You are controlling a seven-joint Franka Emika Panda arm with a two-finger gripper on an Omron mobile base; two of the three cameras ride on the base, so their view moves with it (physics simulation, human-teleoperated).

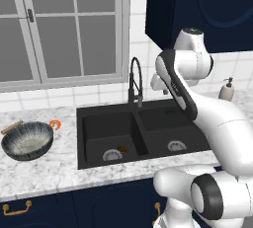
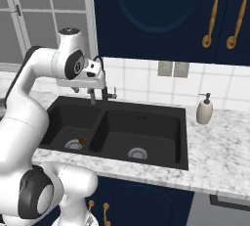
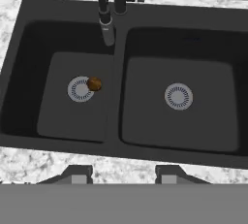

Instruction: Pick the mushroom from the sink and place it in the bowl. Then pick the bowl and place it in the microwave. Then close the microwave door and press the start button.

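The end effector [image 3: 123,174] hangs high over the sink, its two fingertips [image 3: 77,173] standing apart with nothing between them. Below and beyond it lies the sink [image 3: 121,136], and the mushroom [image 3: 94,83] sits in the left basin, touching the rim of that basin's silver drain [image 3: 79,89], well below and off to the left of the fingers. The risk, as I judge it, is that the small round mushroom rolls off the drain when nudged by one finger, or the descent clips the faucet [image 3: 107,9] standing just behind. The bowl [image 1: 27,140] waits on the surface, well left of the sink
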